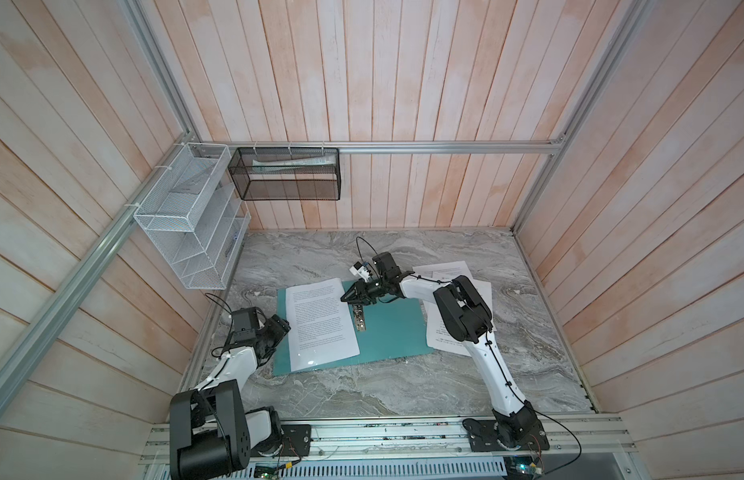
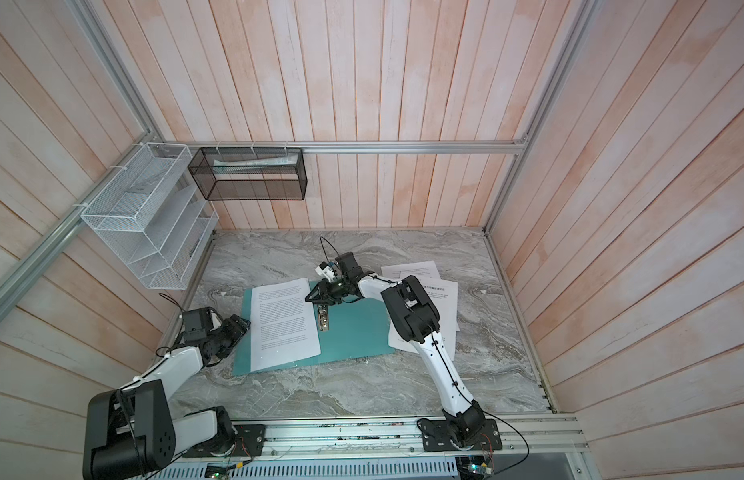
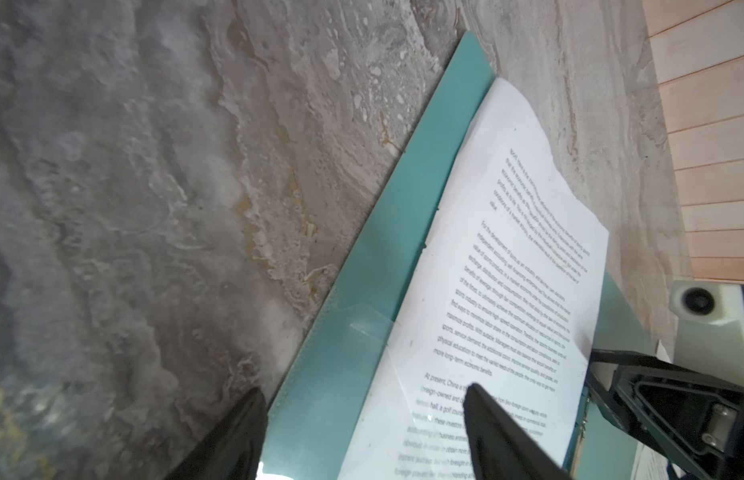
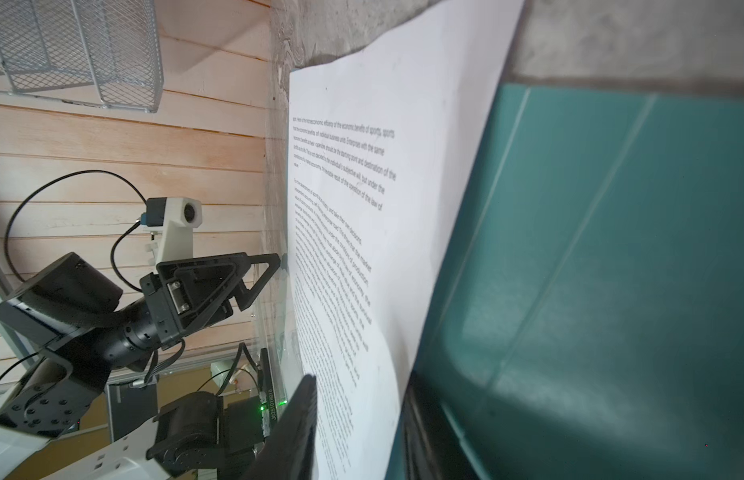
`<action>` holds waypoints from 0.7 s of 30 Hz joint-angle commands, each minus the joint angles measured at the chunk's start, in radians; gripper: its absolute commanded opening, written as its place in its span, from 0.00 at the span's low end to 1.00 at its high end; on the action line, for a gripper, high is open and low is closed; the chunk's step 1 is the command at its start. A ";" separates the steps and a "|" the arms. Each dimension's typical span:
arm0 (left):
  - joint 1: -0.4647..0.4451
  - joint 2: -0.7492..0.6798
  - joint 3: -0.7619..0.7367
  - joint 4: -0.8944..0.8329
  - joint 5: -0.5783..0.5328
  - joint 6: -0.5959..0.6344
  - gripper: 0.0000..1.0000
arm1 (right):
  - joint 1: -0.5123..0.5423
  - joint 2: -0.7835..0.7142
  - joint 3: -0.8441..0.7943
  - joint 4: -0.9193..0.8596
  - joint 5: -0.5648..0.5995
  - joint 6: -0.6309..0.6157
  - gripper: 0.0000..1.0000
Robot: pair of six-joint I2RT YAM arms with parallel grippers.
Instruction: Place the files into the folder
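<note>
Lying open, both top views: teal folder [image 1: 387,332] flat on the marble tabletop [image 1: 403,390], frame centre.
Printed sheet [image 1: 320,324]: on the folder's left half, its far end reaching past the folder's upper edge.
Other files [image 1: 441,272]: on the marble right of centre, at the folder's right edge, partly hidden by the right arm.
Metal clip [image 1: 359,318]: along the folder's middle, just below the right gripper [image 1: 345,297].
Left gripper [image 1: 285,324]: at the folder's left edge.
Left wrist view: left gripper [image 3: 364,390] spread wide, holding nothing. One finger is over the marble beside the folder [image 3: 403,208], the other over the sheet [image 3: 507,270].
Right wrist view: right gripper [image 4: 362,380] narrowly parted, astride the sheet's [image 4: 403,166] long edge. I cannot tell whether the pads touch paper. The folder [image 4: 611,249] fills the right of the frame.
</note>
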 commanded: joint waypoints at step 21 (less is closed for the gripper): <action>0.000 0.033 -0.018 -0.052 0.029 0.010 0.76 | 0.049 0.214 0.344 -0.236 -0.018 -0.112 0.17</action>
